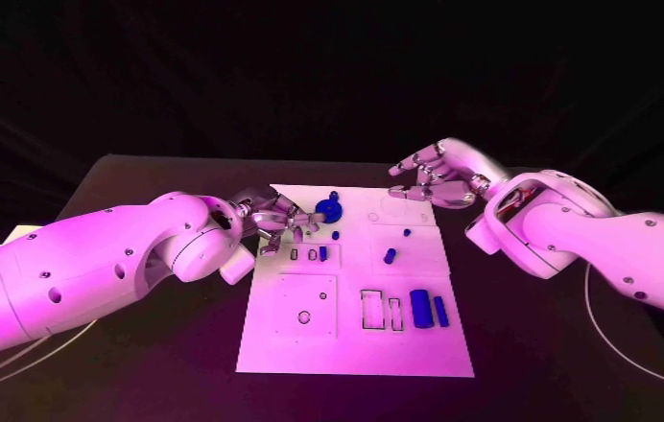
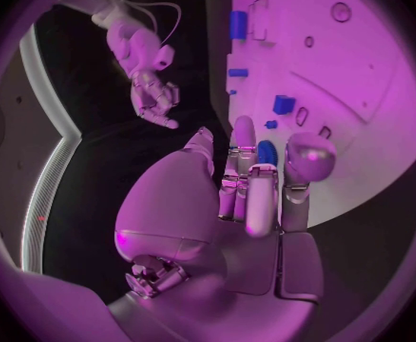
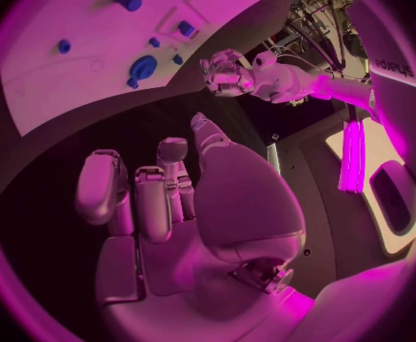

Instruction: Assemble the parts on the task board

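Observation:
The white task board [image 1: 353,345] lies mid-table with several blue parts on it. A round blue part [image 1: 329,209] sits near its far left corner, and two blue cylinders [image 1: 429,309] lie by the slots at the near right. My left hand [image 1: 277,222] hovers at the board's left edge, just beside the round part [image 3: 141,68], fingers nearly closed and holding nothing. In the left wrist view the round part [image 2: 267,153] shows past the fingertips [image 2: 244,133]. Off the board's far right corner, my right hand [image 1: 432,180] is raised, fingers loosely bent [image 3: 141,197], empty.
Small blue pieces [image 1: 391,255] and a blue block [image 1: 324,253] lie on the board's middle. The black table [image 1: 138,364] stretches around the board on all sides. A white cable [image 1: 609,345] curves along the table's right side.

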Tool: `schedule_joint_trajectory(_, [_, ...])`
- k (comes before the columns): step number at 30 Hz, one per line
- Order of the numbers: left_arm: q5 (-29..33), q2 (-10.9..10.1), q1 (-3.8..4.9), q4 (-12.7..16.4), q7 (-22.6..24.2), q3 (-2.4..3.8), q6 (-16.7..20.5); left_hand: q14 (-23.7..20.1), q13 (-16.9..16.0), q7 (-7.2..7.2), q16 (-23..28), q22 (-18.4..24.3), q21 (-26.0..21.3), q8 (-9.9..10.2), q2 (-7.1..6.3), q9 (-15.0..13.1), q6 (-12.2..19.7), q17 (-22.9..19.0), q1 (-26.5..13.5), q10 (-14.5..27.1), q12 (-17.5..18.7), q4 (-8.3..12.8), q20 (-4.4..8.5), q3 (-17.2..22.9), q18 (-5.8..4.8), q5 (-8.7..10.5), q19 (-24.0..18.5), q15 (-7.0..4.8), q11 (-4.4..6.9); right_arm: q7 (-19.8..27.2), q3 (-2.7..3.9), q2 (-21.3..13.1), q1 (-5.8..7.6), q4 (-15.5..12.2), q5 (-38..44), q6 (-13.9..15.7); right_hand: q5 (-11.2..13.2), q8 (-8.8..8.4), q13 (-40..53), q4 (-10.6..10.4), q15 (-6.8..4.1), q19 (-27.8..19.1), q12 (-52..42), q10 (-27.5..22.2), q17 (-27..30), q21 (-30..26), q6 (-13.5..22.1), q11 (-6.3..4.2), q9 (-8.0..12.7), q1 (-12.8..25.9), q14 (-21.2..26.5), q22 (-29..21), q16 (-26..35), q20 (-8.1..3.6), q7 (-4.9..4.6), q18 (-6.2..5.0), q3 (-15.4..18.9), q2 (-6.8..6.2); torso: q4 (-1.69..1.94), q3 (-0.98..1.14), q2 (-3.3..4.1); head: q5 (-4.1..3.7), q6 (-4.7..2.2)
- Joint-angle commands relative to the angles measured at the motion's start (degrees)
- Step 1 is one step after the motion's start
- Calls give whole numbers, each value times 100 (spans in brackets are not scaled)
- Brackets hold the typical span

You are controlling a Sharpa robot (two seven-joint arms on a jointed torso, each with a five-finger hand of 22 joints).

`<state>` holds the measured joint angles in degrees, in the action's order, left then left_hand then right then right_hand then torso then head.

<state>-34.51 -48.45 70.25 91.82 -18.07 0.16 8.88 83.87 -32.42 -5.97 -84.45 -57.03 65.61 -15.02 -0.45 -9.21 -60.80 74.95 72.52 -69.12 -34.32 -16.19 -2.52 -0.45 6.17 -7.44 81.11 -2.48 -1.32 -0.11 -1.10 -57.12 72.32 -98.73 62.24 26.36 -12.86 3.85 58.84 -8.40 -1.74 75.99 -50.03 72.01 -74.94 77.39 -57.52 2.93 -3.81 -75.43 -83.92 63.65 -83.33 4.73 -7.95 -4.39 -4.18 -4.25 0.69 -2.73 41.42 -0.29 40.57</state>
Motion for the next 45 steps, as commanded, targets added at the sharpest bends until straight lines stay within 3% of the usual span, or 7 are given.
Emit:
schedule_joint_trajectory(1, [-1642,113,113,-76,-1525,3,-937,562,-393,71,-437,-992,809,-382,38,-222,142,1362,-58,222,-500,9,-1,-207,-164,-2,216,-1,16,222,-6,-101,40,35,-871,11,-39,21,-7,13,40,-45,18,-27,-204,-35,15,-4,-2,-43,-339,-11,27,13,0,-105,19,16,-38,21,-27,26,15])
schedule_joint_trajectory(3, [-1838,192,171,-123,-1634,3,-1035,613,-789,94,-555,-1529,1214,-704,104,-424,122,1505,-139,123,-1000,-35,-37,-318,-261,9,344,-65,108,206,-6,-142,58,69,-920,-7,-39,21,-7,13,40,-45,18,-27,-204,-35,15,-4,-2,-43,-339,-11,27,13,0,-105,19,16,-49,26,-28,37,21])
schedule_joint_trajectory(6, [-2073,353,256,-211,-1750,3,-1180,613,-2097,231,-555,-2114,1640,-1209,130,-783,133,1505,-246,-390,-2339,-20,18,-511,-361,28,502,-143,163,180,-7,-174,75,109,-958,-41,-49,22,-4,11,40,-47,11,-25,-198,-37,13,-4,-2,-47,-338,-15,32,12,1,-105,21,22,-41,21,-23,19,31])
schedule_joint_trajectory(7, [-2126,412,279,-244,-1779,3,-1240,613,-2415,280,-555,-2233,1728,-1524,206,-1068,344,1505,-266,-416,-2670,14,76,-614,-375,3,521,-174,196,171,-7,-177,79,119,-960,-53,-56,23,0,11,40,-46,4,-21,-190,-38,10,-5,-3,-51,-336,-15,36,12,1,-105,22,26,-30,18,-22,7,34])
schedule_joint_trajectory(15, [-2412,889,391,-583,-1930,-11,-1651,613,-2954,321,-555,-2499,1904,-2178,314,-1699,644,1505,-712,-547,-3199,-47,86,-1082,-430,464,586,-209,249,87,-9,-143,89,189,-913,-132,-59,24,-1,10,40,-49,3,-21,-180,-41,8,-5,-3,-52,-334,-20,42,12,2,-106,23,28,-29,21,-22,30,45])
schedule_joint_trajectory(26, [-2544,1317,461,-1053,-2005,-111,-2096,613,-3061,344,-555,-2600,1970,-2312,305,-1856,724,1505,-810,-583,-3295,-47,111,-1280,-452,475,617,-232,271,6,-12,-88,90,253,-764,-215,-67,31,-27,-17,39,-77,25,-33,-127,-73,-6,-5,-6,-27,-323,-77,75,11,4,-117,62,22,-33,22,-19,68,71])
schedule_joint_trajectory(45, [-2564,1669,483,-1368,-2027,-237,-2400,613,-3114,359,-555,-2654,2004,-2398,371,-1968,772,1505,-718,-601,-3342,-27,124,-1342,-463,474,633,-243,285,-43,-15,1,90,302,-424,-276,-68,32,-32,-27,39,-89,27,-34,-108,-86,-9,-6,-6,-18,-319,-100,88,11,5,-122,79,18,-37,12,-8,67,110])
